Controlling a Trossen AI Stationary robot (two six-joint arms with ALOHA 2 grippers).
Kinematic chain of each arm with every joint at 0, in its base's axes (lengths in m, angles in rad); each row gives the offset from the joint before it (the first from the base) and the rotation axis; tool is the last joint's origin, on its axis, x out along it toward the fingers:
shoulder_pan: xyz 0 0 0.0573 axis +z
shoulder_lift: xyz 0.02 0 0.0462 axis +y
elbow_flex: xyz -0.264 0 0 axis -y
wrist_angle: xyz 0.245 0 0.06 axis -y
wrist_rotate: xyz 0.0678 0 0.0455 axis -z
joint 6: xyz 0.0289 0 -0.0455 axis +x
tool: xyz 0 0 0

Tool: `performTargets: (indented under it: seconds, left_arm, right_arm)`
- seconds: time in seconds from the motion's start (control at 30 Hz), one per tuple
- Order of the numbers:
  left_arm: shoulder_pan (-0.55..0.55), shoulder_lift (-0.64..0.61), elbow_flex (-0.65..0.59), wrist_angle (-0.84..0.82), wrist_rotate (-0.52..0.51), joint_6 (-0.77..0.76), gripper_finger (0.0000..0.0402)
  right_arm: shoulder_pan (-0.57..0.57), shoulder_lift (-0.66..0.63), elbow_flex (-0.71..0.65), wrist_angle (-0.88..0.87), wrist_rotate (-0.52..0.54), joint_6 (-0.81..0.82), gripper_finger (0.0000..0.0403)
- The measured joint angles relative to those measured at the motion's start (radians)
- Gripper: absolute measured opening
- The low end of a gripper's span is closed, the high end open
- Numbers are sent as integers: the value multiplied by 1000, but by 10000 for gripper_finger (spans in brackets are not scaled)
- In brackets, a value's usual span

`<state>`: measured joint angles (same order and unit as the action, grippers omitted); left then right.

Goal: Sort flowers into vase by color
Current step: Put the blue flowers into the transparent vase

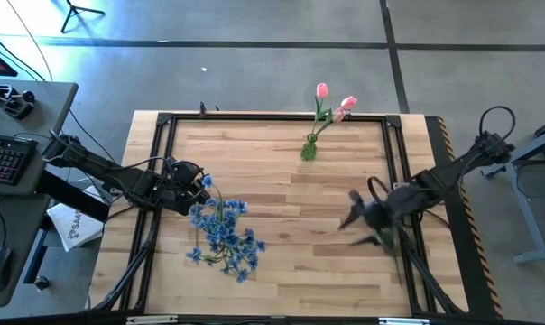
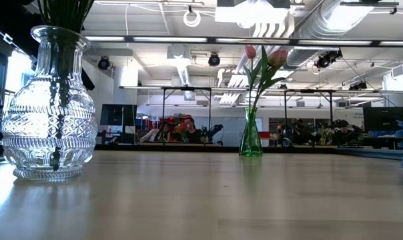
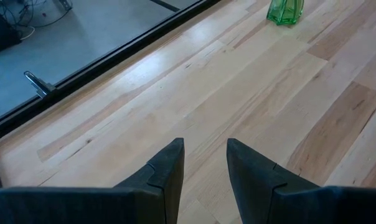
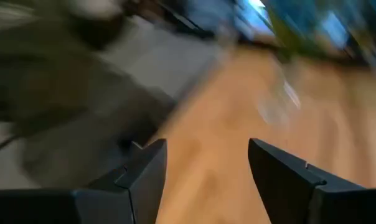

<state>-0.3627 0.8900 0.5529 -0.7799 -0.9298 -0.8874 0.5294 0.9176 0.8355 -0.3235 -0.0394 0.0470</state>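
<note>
Three pink tulips [image 1: 334, 99] stand in the green glass vase [image 1: 309, 150] at the far edge of the wooden table [image 1: 281, 271]. The blue flowers [image 1: 223, 235] sit in a bunch on the left half of the table; the low view shows a clear cut-glass vase [image 2: 49, 107] close to the camera with dark stems inside, which seems to hold that bunch, though from above the vase is hidden under the blossoms. The left gripper [image 1: 203, 183] hovers just beside the top of the blue bunch; its wrist view shows the fingers [image 3: 169, 171] a narrow gap apart with nothing between them, pointing across bare wood toward the green vase. The right gripper [image 1: 354, 217] is over the right half of the table, fingers [image 4: 144, 174] set wide and empty; the wrist picture is smeared. Judgement: sorting looks nearly finished, pink in green, blue in clear. If a stem remains, the right arm should take it low on the stalk, lift it upright, and lower it in without nudging the light green vase.
</note>
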Motion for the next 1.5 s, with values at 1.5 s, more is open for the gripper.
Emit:
performTargets:
  seconds: [1.5]
  left_arm:
    - [0,0,0,0,2,0,110]
  right_arm:
    - [67,419,0,-898,-140,1527,220]
